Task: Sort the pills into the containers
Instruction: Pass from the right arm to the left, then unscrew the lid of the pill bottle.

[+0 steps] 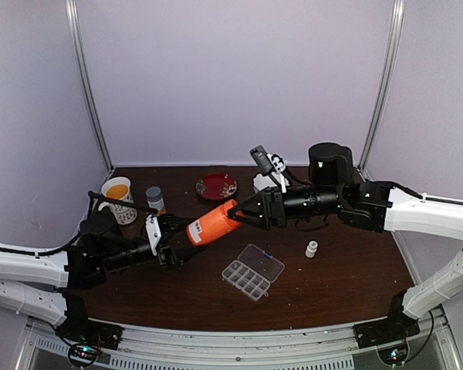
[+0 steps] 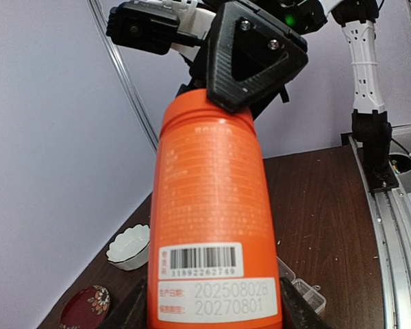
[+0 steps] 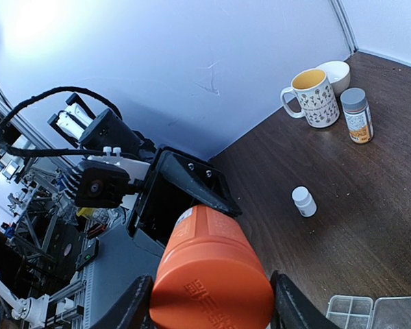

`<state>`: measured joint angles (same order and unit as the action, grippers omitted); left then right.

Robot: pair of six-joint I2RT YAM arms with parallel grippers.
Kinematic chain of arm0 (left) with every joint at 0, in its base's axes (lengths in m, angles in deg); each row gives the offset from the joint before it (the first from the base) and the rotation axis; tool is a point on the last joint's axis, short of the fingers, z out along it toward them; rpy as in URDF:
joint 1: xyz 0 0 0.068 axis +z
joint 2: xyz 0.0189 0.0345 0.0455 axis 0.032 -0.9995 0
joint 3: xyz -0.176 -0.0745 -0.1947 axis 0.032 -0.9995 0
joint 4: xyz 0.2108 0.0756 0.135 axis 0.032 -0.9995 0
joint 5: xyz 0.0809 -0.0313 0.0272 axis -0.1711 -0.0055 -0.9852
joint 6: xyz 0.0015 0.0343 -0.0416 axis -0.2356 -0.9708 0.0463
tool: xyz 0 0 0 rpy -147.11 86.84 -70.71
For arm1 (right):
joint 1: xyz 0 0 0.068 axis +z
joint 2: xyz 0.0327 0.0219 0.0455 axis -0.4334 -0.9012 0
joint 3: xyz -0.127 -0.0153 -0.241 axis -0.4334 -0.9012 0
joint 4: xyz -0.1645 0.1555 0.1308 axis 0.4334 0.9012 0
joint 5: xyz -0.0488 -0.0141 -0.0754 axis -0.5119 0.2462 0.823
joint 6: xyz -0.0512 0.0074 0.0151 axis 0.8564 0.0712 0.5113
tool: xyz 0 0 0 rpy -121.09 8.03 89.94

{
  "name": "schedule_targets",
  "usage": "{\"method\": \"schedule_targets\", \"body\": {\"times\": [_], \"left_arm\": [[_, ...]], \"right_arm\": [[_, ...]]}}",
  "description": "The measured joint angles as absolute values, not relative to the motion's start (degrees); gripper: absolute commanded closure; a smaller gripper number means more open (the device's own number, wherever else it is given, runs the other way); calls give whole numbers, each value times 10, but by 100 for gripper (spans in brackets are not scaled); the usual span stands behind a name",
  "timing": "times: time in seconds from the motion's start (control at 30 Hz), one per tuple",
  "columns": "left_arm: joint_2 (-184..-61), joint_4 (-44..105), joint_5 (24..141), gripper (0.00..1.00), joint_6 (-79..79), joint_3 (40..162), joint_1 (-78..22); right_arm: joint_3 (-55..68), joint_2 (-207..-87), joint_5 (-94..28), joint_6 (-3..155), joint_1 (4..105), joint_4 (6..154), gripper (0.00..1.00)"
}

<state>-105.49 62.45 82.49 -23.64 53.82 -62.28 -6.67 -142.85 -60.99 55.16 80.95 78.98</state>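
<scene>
An orange bottle (image 1: 212, 223) hangs tilted above the table, held between both arms. My left gripper (image 1: 170, 240) is shut on its base end, with the labelled wall between the fingers in the left wrist view (image 2: 216, 312). My right gripper (image 1: 243, 212) is shut on its orange cap end (image 3: 212, 301). The clear pill box (image 1: 252, 271) lies on the table below with its lid open; it also shows in the left wrist view (image 2: 305, 288) and the right wrist view (image 3: 370, 312). No pills show.
A small white bottle (image 1: 312, 248) stands right of the box. A patterned mug (image 1: 119, 196) and a grey-capped amber bottle (image 1: 155, 200) stand at the back left. A red dish (image 1: 216, 186) and a white scalloped bowl (image 2: 130, 247) sit at the back.
</scene>
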Motion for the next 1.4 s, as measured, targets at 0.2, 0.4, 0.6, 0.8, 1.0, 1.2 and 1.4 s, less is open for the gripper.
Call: {"method": "schedule_targets", "body": {"times": [0.2, 0.4, 0.6, 0.8, 1.0, 1.2, 1.4], "left_arm": [[-1055, 623, 824, 100, -228, 538, -623], [-1055, 633, 828, 100, -160, 538, -622], [-1056, 580, 939, 100, -49, 584, -580], [-1068, 522, 1074, 100, 10, 648, -549], [-1090, 450, 1164, 100, 51, 689, -539], [-1110, 402, 1193, 100, 75, 715, -536], [-1119, 384, 1197, 100, 78, 718, -536]], "right_arm": [[-66, -1428, -612, 555, 809, 792, 81], [-55, -1428, -616, 569, 811, 799, 89], [-20, -1420, -609, 663, 819, 835, 100], [-9, -1391, -642, 846, 823, 867, 100], [-9, -1378, -676, 1102, 823, 937, 100], [1, -1373, -660, 1355, 825, 1009, 100], [-8, -1365, -596, 1565, 842, 1023, 64]]}}
